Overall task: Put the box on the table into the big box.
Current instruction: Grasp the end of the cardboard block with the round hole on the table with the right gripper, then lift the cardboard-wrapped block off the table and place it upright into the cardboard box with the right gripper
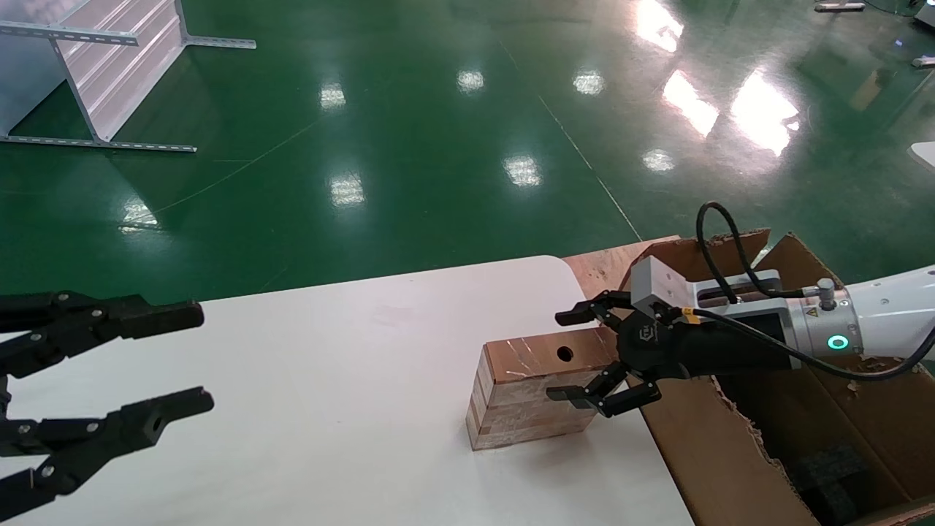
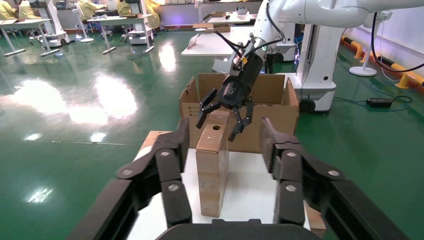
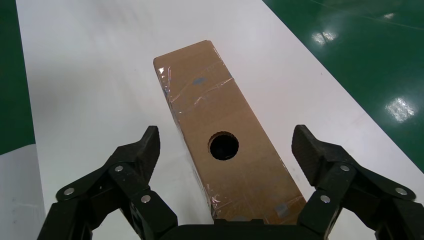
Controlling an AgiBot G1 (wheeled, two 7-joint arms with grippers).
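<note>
Left gripper [image 1: 172, 365]: hovering over the table's [image 1: 329, 409] left edge, fingers spread, nothing between them; idle by the look of it.

One box [image 1: 529, 391] stands on the table near its right edge, holed face up. It is well apart from the left gripper.

Right gripper [image 1: 581, 354]: reaching in from over the carton, fingers released and straddling the box's right end, one on either side. No contact visible in the wrist view.

One big box [image 1: 730, 438] sits just beside the table's right edge, flaps open, dark foam inside.

Progress, as judged: early. Approach done; grasp, lift, carry and drop all remain.

Count: one box, one big box, two grippers.
</note>
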